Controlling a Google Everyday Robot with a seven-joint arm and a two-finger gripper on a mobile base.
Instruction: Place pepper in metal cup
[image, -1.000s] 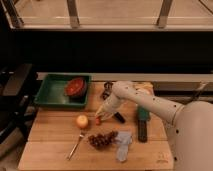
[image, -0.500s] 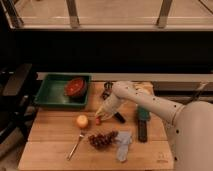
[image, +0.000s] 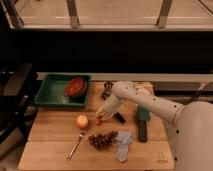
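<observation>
The pepper (image: 98, 120) is a small orange-red piece on the wooden table, just right of the round yellow-orange fruit (image: 81, 121). My gripper (image: 103, 114) hangs at the end of the white arm that comes in from the right. It is directly over the pepper and touching or almost touching it. The metal cup (image: 106, 91) is a small dark shape at the back of the table, behind the gripper and partly hidden by the arm.
A green tray (image: 52, 95) at the back left holds a red-orange bowl (image: 76, 87). A dark grape bunch (image: 102, 139), a grey cloth (image: 122, 143) and a fork (image: 76, 145) lie near the front. A black-handled utensil (image: 143, 124) lies to the right.
</observation>
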